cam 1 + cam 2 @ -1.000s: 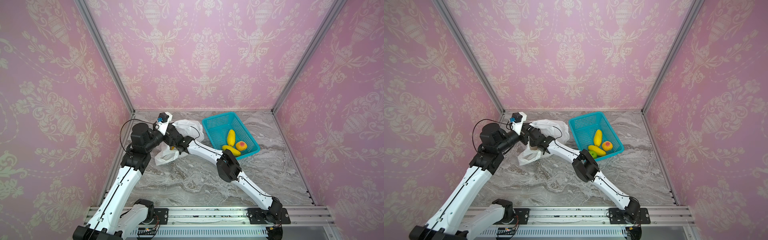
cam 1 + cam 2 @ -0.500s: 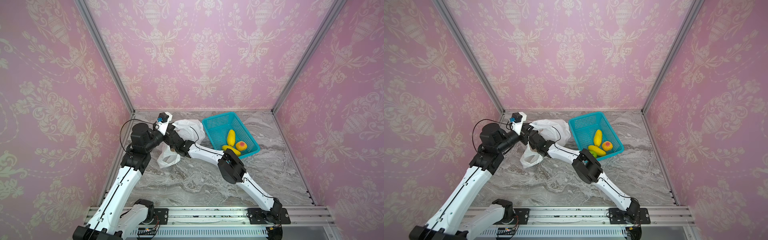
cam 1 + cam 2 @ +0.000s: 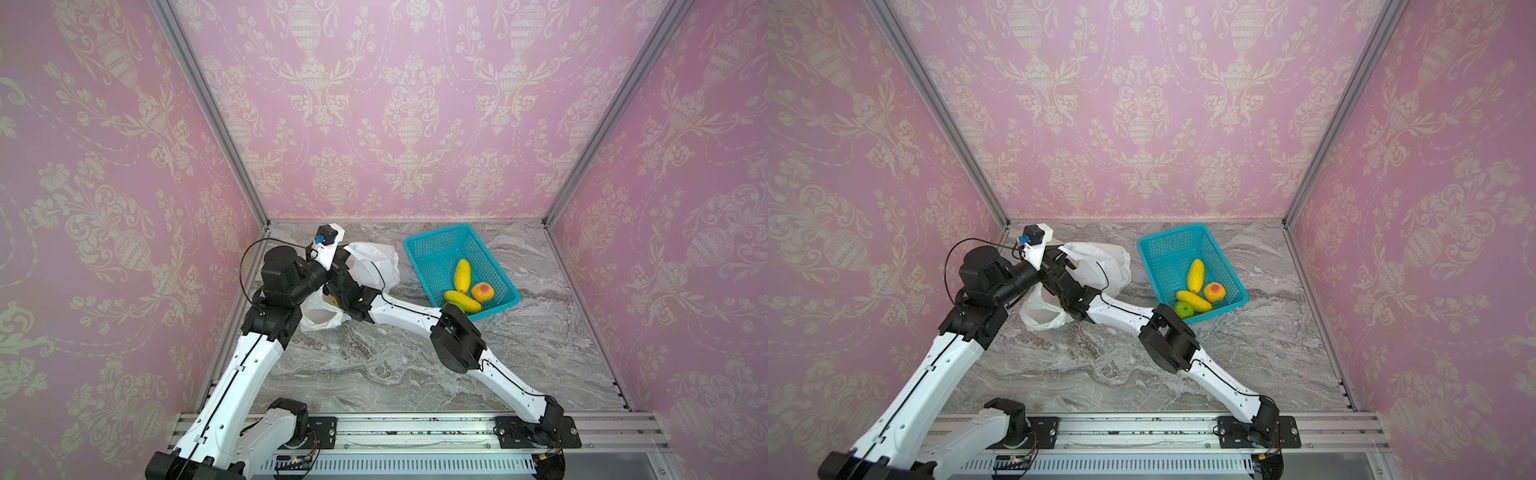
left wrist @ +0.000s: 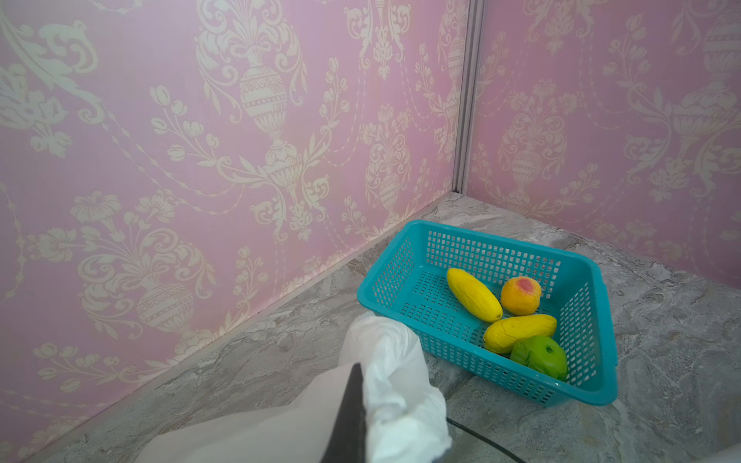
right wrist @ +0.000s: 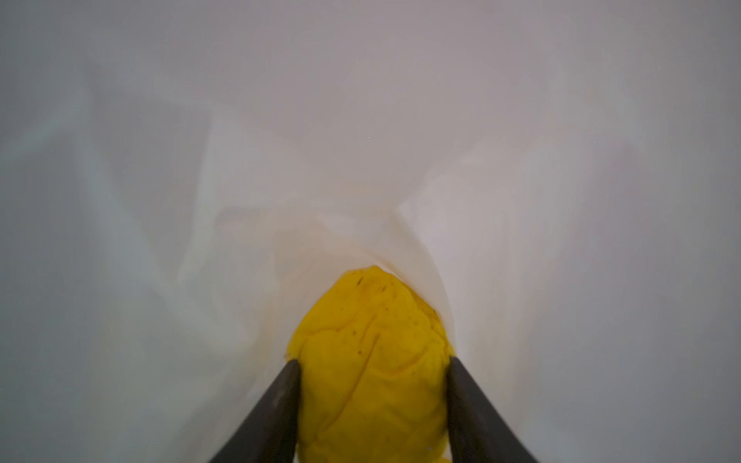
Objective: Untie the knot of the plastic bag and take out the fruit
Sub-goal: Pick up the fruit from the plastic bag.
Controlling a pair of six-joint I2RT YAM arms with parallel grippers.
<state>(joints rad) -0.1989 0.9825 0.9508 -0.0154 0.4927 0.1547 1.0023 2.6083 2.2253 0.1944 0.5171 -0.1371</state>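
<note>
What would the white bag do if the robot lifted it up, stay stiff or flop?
Probably flop: the bag is crumpled and sags where the left gripper pinches it. It looks light, since light shows through its thin wall. It likely bends around whatever pushes it, as it folds around the yellow fruit in the right gripper.
</note>
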